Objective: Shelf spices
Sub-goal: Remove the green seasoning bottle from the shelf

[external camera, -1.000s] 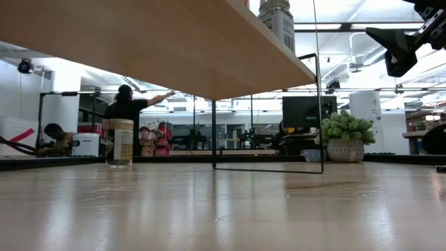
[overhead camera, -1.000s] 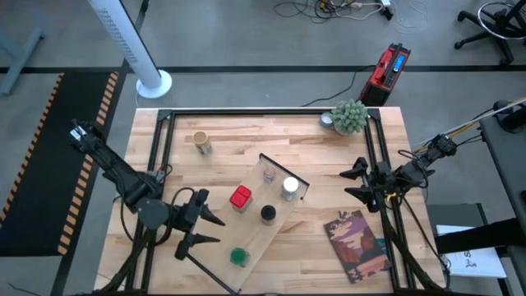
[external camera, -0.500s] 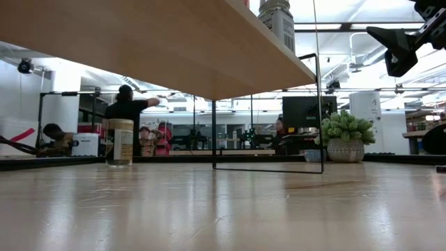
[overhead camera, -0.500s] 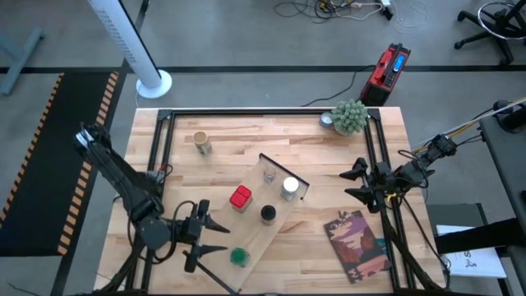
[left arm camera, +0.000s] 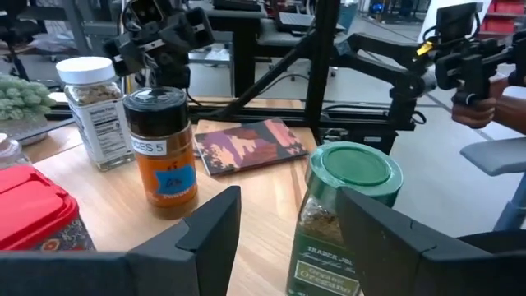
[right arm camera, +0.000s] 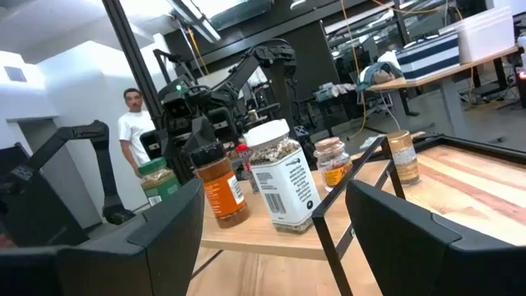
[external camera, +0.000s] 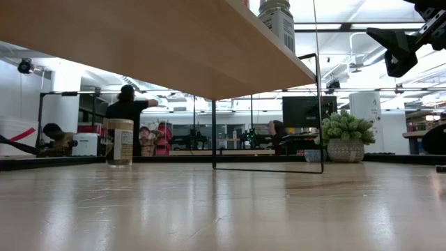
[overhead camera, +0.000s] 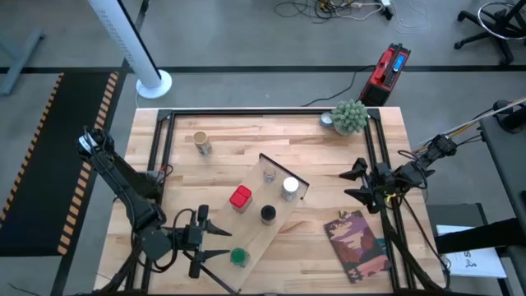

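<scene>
Green-topped jar (overhead camera: 238, 256) sits at shelf (overhead camera: 255, 226) end, left gripper (overhead camera: 215, 243) open beside it.

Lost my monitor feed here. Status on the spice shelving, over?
Left gripper open, lined up on green-topped jar at the shelf end. Right gripper open, waiting at the right side. Tan-topped jar off the shelf, on the table. Nothing in the way.

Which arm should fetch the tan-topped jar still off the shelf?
Probably the left. The tan-topped jar stands on the table's left half, off the shelf. The left gripper, open, is on that side by the green-topped jar; the right gripper is across the shelf.
</scene>
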You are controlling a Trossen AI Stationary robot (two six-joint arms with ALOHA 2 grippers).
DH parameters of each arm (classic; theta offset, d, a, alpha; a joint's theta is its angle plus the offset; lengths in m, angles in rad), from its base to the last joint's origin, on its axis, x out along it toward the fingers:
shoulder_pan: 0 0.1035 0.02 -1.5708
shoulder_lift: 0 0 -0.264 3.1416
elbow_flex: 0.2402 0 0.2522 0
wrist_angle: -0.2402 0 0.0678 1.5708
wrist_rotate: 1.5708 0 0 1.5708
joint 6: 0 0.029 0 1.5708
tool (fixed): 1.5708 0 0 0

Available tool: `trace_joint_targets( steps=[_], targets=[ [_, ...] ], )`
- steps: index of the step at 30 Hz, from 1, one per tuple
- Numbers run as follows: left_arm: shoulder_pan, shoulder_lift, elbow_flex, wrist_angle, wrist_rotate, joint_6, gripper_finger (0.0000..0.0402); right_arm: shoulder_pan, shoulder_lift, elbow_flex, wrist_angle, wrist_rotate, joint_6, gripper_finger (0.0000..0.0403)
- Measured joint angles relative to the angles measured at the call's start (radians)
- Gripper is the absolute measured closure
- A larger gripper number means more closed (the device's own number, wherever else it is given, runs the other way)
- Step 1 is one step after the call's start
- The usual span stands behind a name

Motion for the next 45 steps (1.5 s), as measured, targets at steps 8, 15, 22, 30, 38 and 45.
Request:
trace_joint_targets(
  steps=[8,15,22,30,38,45],
  targets=[
    [-0.032,0.030,0.000,-0.001,-0.007,-0.078,0.0215,0.000,0.000,0.000,0.003,0.002,0.001,0.0130],
    [-0.041,0.059,0.000,0.004,-0.071,-0.157,0.0216,0.000,0.000,0.000,0.003,0.001,0.006,0.0130],
    [-0.035,0.093,0.000,0.023,-0.081,-0.166,0.0210,0.000,0.000,0.000,-0.004,0.001,0.011,0.0130],
    [-0.042,0.059,0.000,-0.017,-0.081,-0.138,0.0209,0.000,0.000,0.000,-0.004,0.000,0.011,0.0130],
    [-0.061,0.023,0.000,-0.106,-0.078,-0.136,0.0216,0.000,0.000,0.000,-0.004,0.000,0.010,0.0130],
    [-0.092,-0.039,0.000,-0.168,-0.076,-0.115,0.0216,0.000,0.000,0.000,-0.004,0.002,0.011,0.0130]
  ],
)
